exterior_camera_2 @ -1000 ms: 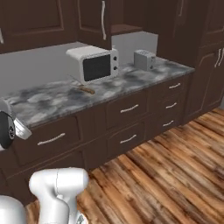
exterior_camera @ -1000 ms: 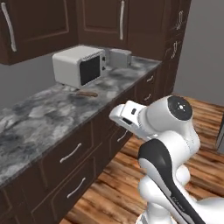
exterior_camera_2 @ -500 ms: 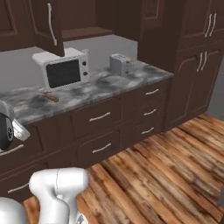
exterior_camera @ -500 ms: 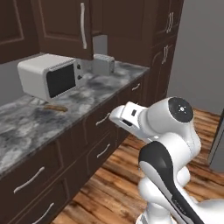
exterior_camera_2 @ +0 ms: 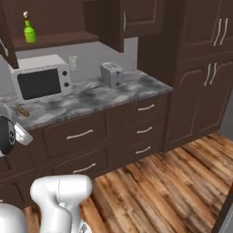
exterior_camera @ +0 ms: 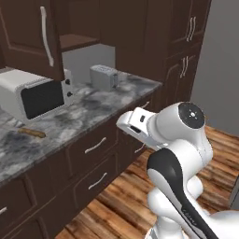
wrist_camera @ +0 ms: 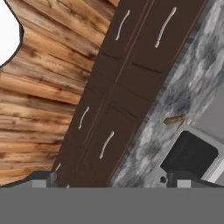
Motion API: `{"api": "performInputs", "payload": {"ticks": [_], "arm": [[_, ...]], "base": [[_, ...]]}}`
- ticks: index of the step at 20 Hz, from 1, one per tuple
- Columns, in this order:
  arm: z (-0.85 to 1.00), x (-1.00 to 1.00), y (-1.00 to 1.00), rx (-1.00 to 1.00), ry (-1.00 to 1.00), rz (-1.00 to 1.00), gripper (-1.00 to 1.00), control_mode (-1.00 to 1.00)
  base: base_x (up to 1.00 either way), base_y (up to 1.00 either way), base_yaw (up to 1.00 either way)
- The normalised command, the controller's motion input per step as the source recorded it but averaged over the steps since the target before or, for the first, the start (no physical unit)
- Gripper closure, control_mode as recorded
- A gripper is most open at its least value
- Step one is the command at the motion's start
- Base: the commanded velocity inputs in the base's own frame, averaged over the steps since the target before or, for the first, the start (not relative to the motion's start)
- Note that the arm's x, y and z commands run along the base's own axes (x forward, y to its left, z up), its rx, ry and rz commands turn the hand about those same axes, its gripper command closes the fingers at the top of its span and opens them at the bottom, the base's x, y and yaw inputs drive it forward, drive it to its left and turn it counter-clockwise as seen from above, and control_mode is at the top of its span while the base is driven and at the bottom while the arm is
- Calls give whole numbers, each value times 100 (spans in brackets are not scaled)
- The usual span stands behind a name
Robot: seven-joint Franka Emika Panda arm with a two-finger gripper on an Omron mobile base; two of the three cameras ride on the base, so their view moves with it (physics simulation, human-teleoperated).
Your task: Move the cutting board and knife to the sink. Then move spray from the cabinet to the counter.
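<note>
The green spray (exterior_camera_2: 28,29) stands upright on a shelf of the open cabinet (exterior_camera_2: 54,40), above the microwave. The cabinet's door (exterior_camera: 25,42) hangs open with its long silver handle. The knife, a thin brown stick (exterior_camera: 31,132), lies on the grey marbled counter (exterior_camera: 88,109) in front of the microwave; the knife (exterior_camera_2: 22,110) and the knife (wrist_camera: 175,119) show in the other views too. My gripper (wrist_camera: 114,180) is open and empty, held out over the floor in front of the drawers, well away from the counter (wrist_camera: 192,74). The cutting board and the sink are out of view.
A white microwave (exterior_camera_2: 41,82) and a silver toaster (exterior_camera_2: 111,74) stand on the counter. Dark drawers with silver handles (wrist_camera: 109,131) run below it. Tall dark cabinets (exterior_camera_2: 200,68) close off the right end. Wooden floor (exterior_camera_2: 173,182) lies open in front.
The whole scene has slid left in both base views, so the base has moved. The open cabinet with the spray has come into sight. The gripper stays open.
</note>
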Motion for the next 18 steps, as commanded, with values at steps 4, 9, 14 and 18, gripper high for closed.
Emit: {"api": "performInputs", "payload": {"ticks": [4,9,14,18], "arm": [[0,0,0,0,0,0,-100,100],[0,0,0,0,0,0,-100,100],[0,0,0,0,0,0,-100,100],[0,0,0,0,0,0,-100,100]], "base": [[87,-64,48],[80,-50,55],[83,-47,57],[99,-69,33]]}}
